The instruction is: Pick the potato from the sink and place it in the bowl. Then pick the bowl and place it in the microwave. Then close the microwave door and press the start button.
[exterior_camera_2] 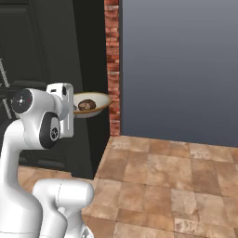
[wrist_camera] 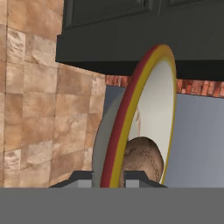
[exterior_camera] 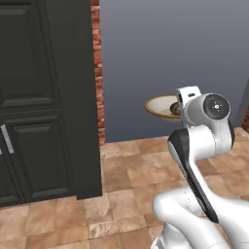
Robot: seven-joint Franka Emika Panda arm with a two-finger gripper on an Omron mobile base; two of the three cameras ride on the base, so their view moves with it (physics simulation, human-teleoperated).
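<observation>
Tan bowl (wrist_camera: 144, 127) rim in closed jaws, potato (wrist_camera: 142, 159) inside

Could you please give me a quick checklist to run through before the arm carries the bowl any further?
1. Potato inside bowl: ok.
2. Gripper clamped on the bowl's rim, one finger each side: ok.
3. Bowl level in the base views: ok.
4. Bowl clear of the brick pillar and dark cabinet: ok, apart.
5. Microwave in sight, door open: no, not in sight.

Arm hides bowl (exterior_camera: 158, 104) partly; claw (wrist_camera: 114, 177) fingertips — barely visible.
</observation>
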